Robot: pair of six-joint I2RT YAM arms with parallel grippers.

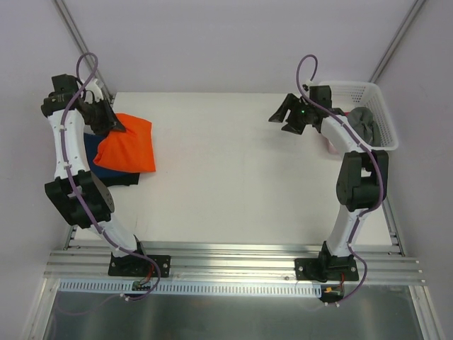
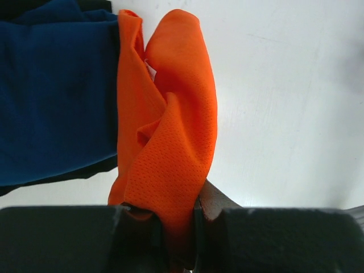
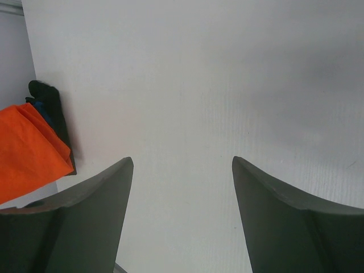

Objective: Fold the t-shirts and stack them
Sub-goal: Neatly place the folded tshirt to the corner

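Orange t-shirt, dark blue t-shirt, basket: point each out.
orange t-shirt [image 1: 127,145], top external view, middle of the cloth.
dark blue t-shirt [image 2: 54,91], left wrist view, flat upper face.
basket [image 1: 386,117], top external view, right wall.

Centre of the top view: bare table [image 1: 226,184], open passage between both arms. Left edge blocked. The orange t-shirt [image 1: 131,145] is bunched, pinched in the left gripper [image 1: 117,127], and lies over the dark blue t-shirt [image 1: 90,149] and black t-shirt [image 1: 122,178]. Upper right: white basket [image 1: 379,106] at the table corner, with the right arm overlapping its left wall. The right gripper [image 1: 287,117], jaws spread, hangs over bare surface left of the basket.
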